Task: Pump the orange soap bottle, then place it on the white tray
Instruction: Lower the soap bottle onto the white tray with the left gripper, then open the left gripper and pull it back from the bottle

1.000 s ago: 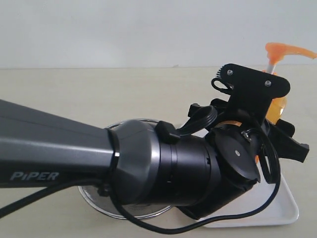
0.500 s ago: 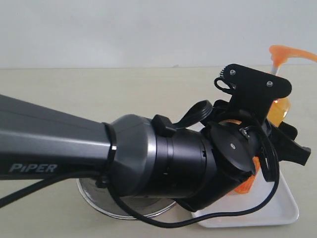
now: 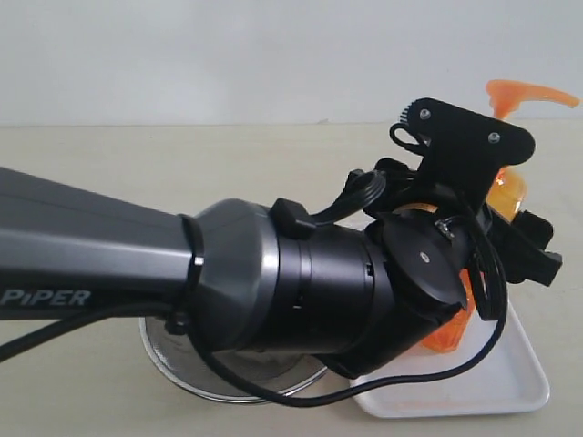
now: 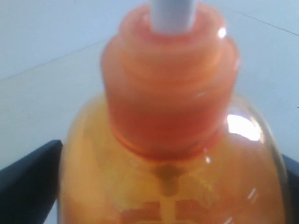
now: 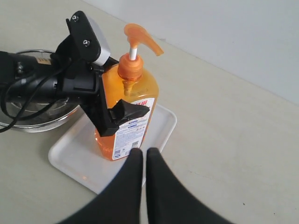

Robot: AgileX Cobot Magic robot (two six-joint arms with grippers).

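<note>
The orange soap bottle [image 5: 133, 93] stands upright on the white tray [image 5: 70, 154], pump head up on its white stem. My left gripper [image 5: 117, 109] is open, one black jaw on each side of the bottle's body just below the shoulder. In the left wrist view the bottle [image 4: 168, 116] fills the picture, and a thin light strip shows between it and the finger [image 4: 28, 182]. My right gripper [image 5: 142, 151] hovers shut and empty high over the table, short of the tray. In the exterior view the left arm hides most of the bottle [image 3: 506, 193] and part of the tray [image 3: 510, 387].
A round steel strainer bowl [image 5: 28, 119] sits on the beige table right beside the tray, under the left arm [image 3: 137, 264]. Its rim [image 3: 173, 360] shows below the arm in the exterior view. A pale wall stands behind the table.
The left jaws have parted from the bottle, which now stands on the tray. The left arm has risen a little.
</note>
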